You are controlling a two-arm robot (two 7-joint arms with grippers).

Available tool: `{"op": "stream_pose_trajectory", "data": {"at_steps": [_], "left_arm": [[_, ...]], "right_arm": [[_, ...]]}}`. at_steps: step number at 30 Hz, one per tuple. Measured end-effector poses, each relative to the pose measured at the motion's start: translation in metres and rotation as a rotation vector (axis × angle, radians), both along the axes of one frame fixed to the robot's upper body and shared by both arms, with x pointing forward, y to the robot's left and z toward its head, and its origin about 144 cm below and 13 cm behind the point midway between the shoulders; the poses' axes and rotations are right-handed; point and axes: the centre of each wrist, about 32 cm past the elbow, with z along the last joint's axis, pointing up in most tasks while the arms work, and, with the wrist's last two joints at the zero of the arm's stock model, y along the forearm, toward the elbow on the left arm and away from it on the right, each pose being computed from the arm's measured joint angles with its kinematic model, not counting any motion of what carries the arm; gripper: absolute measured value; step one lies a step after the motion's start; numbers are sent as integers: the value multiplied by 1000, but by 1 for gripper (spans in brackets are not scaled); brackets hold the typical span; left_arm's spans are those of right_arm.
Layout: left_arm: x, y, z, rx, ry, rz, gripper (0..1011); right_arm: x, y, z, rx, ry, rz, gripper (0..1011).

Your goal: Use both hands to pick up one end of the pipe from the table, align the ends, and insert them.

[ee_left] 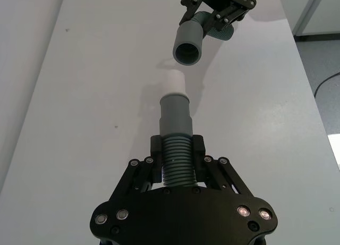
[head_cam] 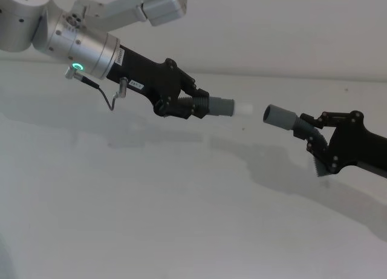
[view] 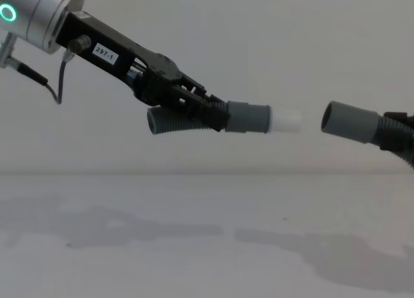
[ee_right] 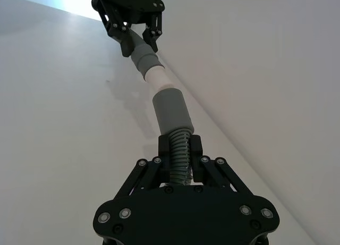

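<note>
Hands both clamped on your hose pieces: left hand (head_cam: pixel 192 105) at 9 o'clock holds spigot piece (head_cam: pixel 222 106); right hand (head_cam: pixel 309 132) at 3 holds socket piece (head_cam: pixel 280 117); tips apart above surface (head_cam: pixel 151 218).

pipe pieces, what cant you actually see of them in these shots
- Chest view: the socket piece and the right gripper holding it run off the right edge.
- Right wrist view: the socket cuff lines up with the white spigot tip, so their gap is hidden.
- Left wrist view: the left gripper hides the spigot piece's rear hose.
</note>
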Motion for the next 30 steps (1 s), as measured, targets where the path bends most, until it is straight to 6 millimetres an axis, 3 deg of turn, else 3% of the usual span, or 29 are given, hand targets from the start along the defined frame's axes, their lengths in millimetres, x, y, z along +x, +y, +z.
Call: {"op": "stream_pose_trajectory", "data": {"at_steps": [30], "left_arm": [[3, -3, 2, 11, -10, -25, 322]], "right_arm": [[-1, 0, -2, -14, -1, 2, 212]]}}
